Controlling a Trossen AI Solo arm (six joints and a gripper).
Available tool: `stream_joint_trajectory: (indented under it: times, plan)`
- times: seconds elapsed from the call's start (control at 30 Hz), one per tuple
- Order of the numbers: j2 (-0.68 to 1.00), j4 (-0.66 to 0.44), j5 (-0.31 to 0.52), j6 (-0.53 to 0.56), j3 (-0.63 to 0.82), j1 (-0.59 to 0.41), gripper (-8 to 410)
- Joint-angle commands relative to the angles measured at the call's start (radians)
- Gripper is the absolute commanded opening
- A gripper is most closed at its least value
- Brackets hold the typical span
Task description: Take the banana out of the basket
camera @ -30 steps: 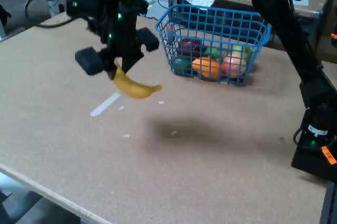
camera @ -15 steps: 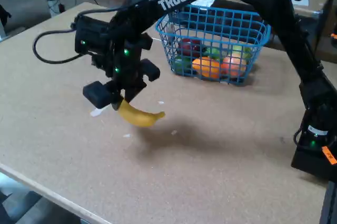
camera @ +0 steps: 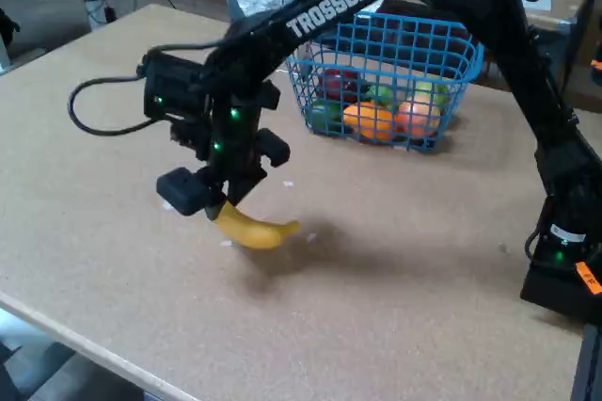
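- Left-centre of fixed view, over bare desk point(camera: 404, 316): tool point(camera: 226, 203) pointing down, pinched on one end of banana point(camera: 252, 231).
- Banana out of basket point(camera: 386, 76), well apart from it, lying roughly level w/ free tip toward right; just above desk or touching it, can't tell which. Dark shadow right beneath and to right.
- Basket at back-right of desk, upright, blue wire; inside: orange fruit point(camera: 370, 121) at front, peach-ish fruit point(camera: 416, 119) beside it, green and red items behind.
- Black arm w/ white "TROSSEN" lettering point(camera: 329, 8) crossing in front of basket's upper left, green LEDs lit nr wrist.
- Black cable point(camera: 94, 104) looping off wrist to left.
- Arm base point(camera: 564, 269) at far right edge of desk.
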Motion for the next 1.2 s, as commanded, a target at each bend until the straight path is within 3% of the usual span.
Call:
stream_joint_trajectory:
  times: [0.0,0.3,1.17]
  plan:
    - [0.002,0.034,-0.002,-0.002,-0.018,0.000,48]
    - [0.007,0.132,0.008,-0.001,-0.076,0.000,48]
    - [0.007,0.136,0.122,0.021,-0.100,-0.004,48]
